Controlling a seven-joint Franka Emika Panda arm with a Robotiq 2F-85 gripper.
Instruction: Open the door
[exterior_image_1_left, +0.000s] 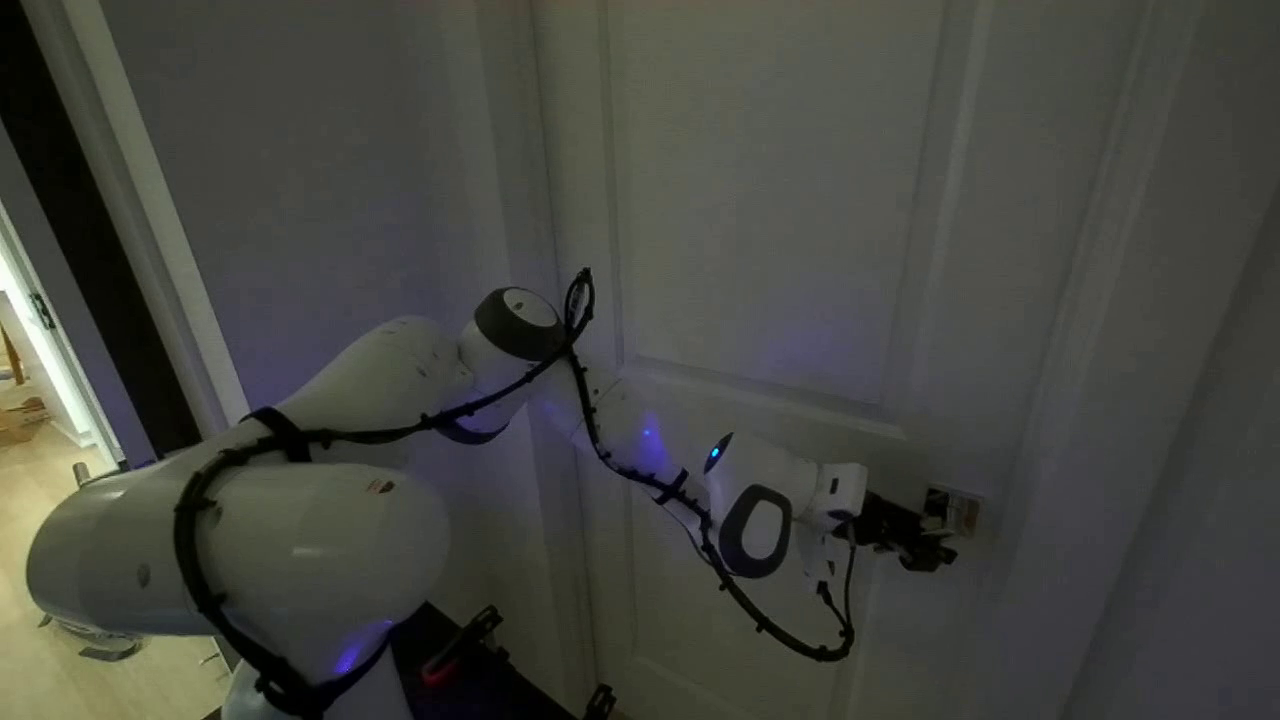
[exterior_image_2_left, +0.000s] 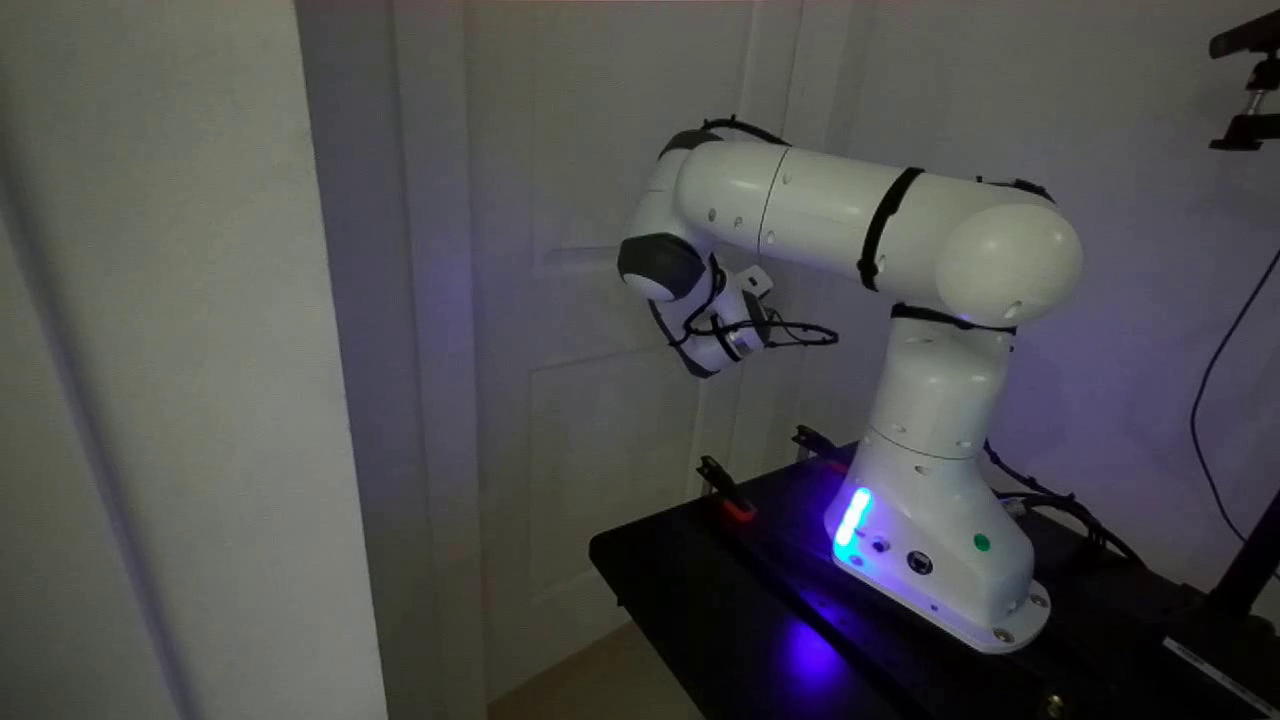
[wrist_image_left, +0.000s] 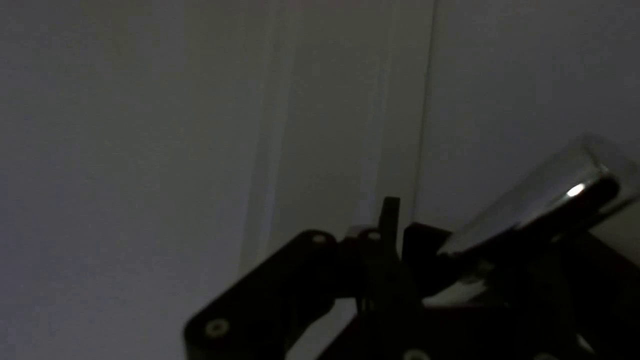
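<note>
Door (exterior_image_1_left: 775, 290), tall, white and panelled, stands just ahead of the robot's arm (exterior_image_2_left: 830, 215) in both exterior views, and to my eye it sits closed. In the wrist view a thin dark seam (wrist_image_left: 424, 115) runs up beside the silver lever handle (wrist_image_left: 540, 200), with no gap or light along it. What seems done is the reach: the gripper (wrist_image_left: 401, 230) is right at the lever handle, which slants across part of its dark outline. I cannot tell whether the fingers (wrist_image_left: 389, 225) are clamped on the handle, leaning against it or only beside it; too much there is black on black. That slant may mean the handle is partly turned, or just a tipped view, so I don't count it as worked. Left to do, I judge, is most of the job: bear the handle fully round, then swing the door, though which way it moves doesn't show.
</note>
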